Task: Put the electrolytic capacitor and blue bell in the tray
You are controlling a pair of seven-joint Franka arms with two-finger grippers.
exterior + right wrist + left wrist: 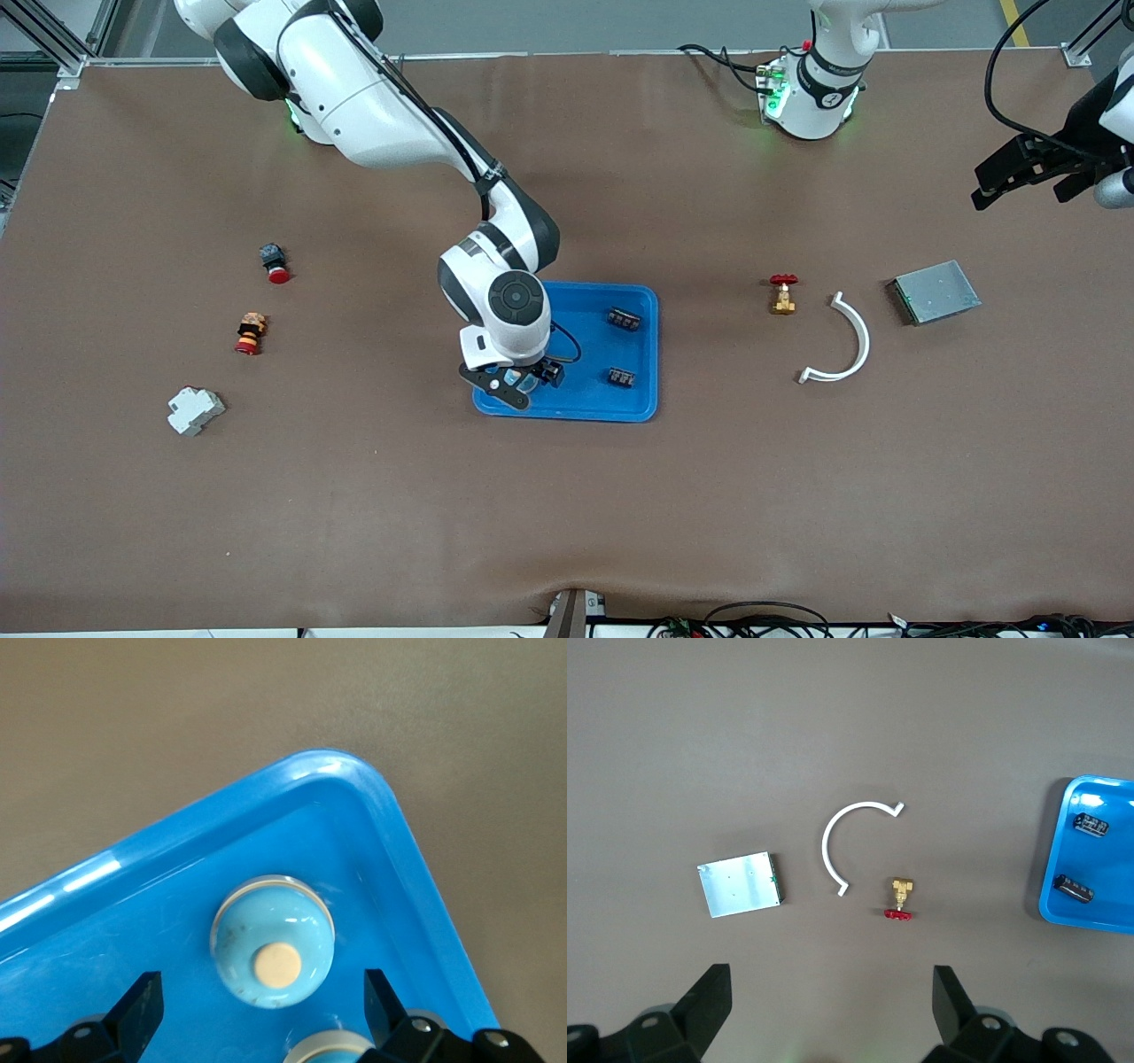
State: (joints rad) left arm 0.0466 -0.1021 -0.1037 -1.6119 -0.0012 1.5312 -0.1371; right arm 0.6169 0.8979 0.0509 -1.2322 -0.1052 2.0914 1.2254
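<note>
A brown surface fills the front view, with grey aluminium framing at its top corners and cables along the edge nearest the front camera.

Toward the right arm's end lie a white plastic block, a small orange-and-red part and a dark part with a red cap, all well apart from the jaws of either arm.

The right arm reaches down from its base, its wrist turned downward, so that the right gripper hangs low over the corner of the tray that is nearest the front camera on the right arm's side. Its jaws stand open and hold nothing. In the right wrist view the blue bell sits in the tray directly between the open fingers, a pale blue dome with a cream button at its centre and a grey rim. The rim of a second round item shows beside it, too cut off to name.

Two black electrolytic capacitors lie in the tray, one farther from the front camera than the other, both on the side away from the right gripper's jaws.

Toward the left arm's end lie a brass valve with a red handle, a white curved clip and a flat grey metal box.

The left arm waits raised at its own end of the surface; the left gripper hovers above the valve and clip, jaws open and empty.
</note>
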